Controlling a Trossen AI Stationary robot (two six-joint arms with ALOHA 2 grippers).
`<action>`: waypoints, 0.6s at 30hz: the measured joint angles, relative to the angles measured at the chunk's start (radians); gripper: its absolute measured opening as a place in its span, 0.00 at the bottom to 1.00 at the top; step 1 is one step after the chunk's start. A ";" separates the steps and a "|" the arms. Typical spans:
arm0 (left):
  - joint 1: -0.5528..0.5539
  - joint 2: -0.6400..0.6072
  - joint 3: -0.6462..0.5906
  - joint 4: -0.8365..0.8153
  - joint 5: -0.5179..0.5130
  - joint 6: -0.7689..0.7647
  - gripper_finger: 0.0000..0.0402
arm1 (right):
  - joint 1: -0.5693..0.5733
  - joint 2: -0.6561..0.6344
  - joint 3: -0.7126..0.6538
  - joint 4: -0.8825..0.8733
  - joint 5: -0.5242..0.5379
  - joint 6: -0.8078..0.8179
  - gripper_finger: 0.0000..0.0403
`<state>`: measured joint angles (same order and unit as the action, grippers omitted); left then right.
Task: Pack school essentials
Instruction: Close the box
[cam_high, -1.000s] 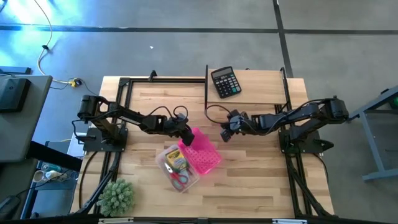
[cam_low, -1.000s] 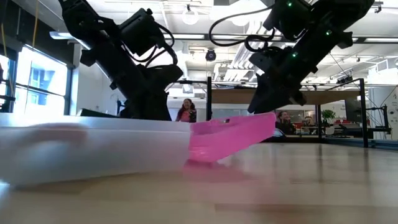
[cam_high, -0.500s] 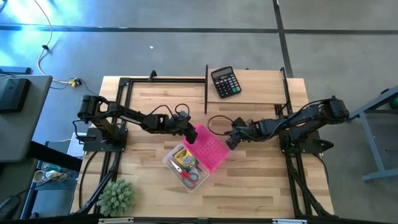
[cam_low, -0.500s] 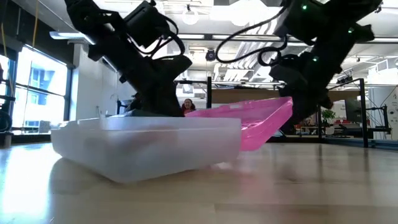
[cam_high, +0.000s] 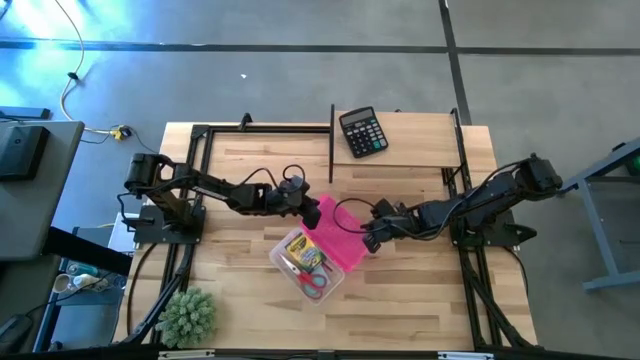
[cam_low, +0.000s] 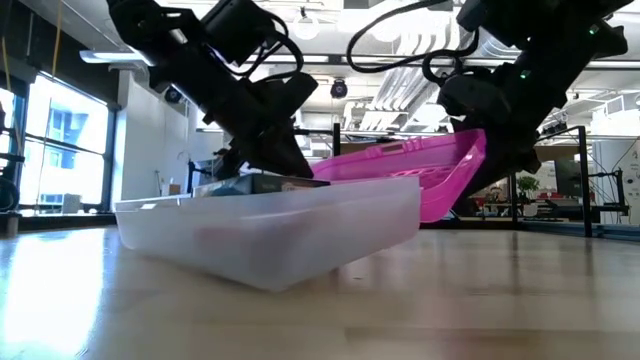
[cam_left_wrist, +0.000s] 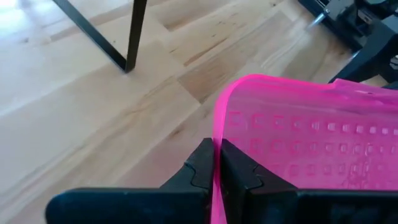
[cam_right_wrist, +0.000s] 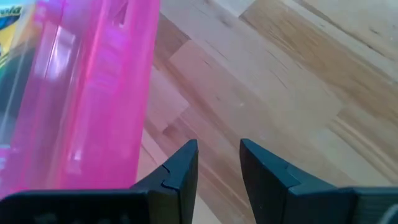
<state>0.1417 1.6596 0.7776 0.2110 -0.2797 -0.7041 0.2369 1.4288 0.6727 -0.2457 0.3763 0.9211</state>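
High view: the clear plastic pencil box (cam_high: 308, 265) sits at table centre, holding the yellow-green crayon box (cam_high: 305, 250) and red-handled scissors (cam_high: 316, 283). Its translucent pink lid (cam_high: 338, 238) rises at 1 o'clock.

Low view: the lid tilts up behind the box.

Left wrist view: the left gripper (cam_left_wrist: 216, 163) pinches the lid's edge.

Right wrist view: the right gripper (cam_right_wrist: 219, 163) stands slightly parted, empty, beside the lid.

Black calculator (cam_high: 361, 132) and fuzzy plant ball (cam_high: 188, 316) on table (cam_high: 420, 280).
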 joint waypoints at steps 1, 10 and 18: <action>0.000 0.000 0.000 0.002 -0.007 0.007 0.01 | -0.001 0.000 0.000 -0.001 0.002 -0.004 0.27; -0.003 0.000 0.000 0.028 -0.055 0.056 0.01 | -0.002 -0.018 0.000 0.081 0.013 -0.109 0.27; -0.007 -0.001 0.000 0.050 -0.065 0.081 0.01 | -0.002 -0.062 -0.001 0.139 0.003 -0.163 0.27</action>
<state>0.1345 1.6588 0.7776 0.2607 -0.3450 -0.6235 0.2347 1.3666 0.6721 -0.1071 0.3793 0.7582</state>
